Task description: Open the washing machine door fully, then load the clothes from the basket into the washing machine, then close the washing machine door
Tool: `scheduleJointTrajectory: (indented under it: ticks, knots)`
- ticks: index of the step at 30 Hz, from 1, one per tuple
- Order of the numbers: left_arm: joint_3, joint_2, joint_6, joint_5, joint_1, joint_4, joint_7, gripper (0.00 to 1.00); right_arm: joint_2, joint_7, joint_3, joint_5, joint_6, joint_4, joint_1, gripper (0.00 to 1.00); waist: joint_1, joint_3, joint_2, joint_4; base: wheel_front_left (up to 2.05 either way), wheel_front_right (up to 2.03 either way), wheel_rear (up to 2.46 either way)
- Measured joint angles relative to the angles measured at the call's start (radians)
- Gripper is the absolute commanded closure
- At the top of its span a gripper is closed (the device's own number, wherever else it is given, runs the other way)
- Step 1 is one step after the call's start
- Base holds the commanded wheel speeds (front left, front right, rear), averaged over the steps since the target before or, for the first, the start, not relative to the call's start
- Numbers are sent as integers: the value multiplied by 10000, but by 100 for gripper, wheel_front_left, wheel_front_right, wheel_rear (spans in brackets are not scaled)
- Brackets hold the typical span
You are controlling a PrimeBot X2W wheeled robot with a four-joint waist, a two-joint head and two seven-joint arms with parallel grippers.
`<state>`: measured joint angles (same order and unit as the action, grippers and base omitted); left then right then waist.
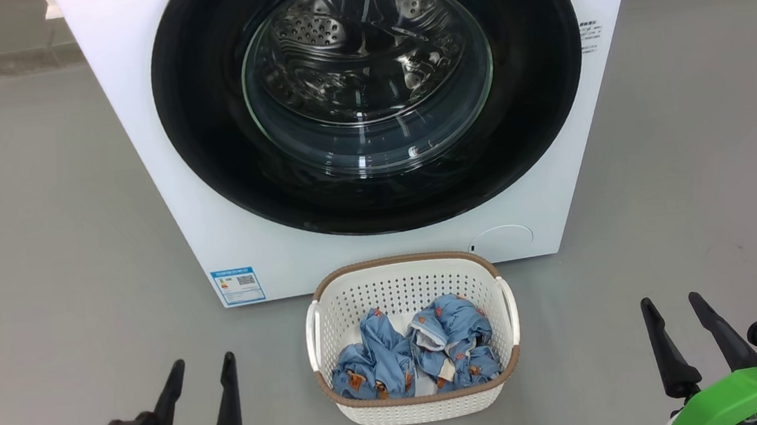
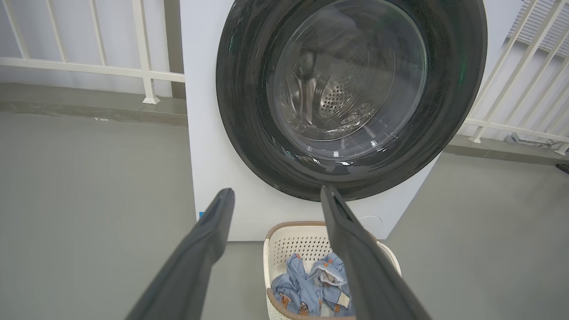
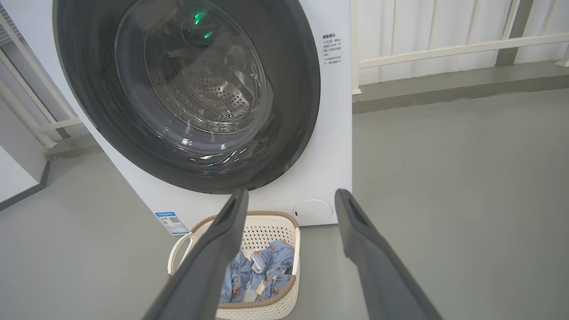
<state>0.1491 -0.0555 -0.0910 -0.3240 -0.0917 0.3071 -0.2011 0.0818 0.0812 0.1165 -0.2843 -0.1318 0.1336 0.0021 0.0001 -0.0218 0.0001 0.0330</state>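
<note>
1. Lower left of the head view: my left gripper (image 1: 203,360) has its 2 fingers spread wide and holds nothing.
2. Left of centre: a blue sticker (image 1: 238,286) sits low on the front of the washing machine (image 1: 127,125).
3. Bottom centre: the basket (image 1: 404,260) stands on the floor (image 1: 41,238) just before the machine, with the clothes (image 1: 392,357) crumpled inside.
4. Upper centre: the washing machine door (image 1: 204,132) looks shut flush, though glare leaves me unsure.
5. Lower right: my right gripper (image 1: 670,298) is equally wide and empty.
</note>
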Motion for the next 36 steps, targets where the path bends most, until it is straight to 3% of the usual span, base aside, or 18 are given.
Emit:
scheduleJointTrajectory:
  ticks: [17,36]
  knots:
    - [213,-2,104,1816,-187,410,-485,0,38,267,-50,2036,0,-307,81,0,0,-63,0,77,0,0,0]
    - [186,10,161,1695,-208,660,-485,0,54,355,-58,2027,0,-203,202,0,-1,-97,0,72,0,0,0]
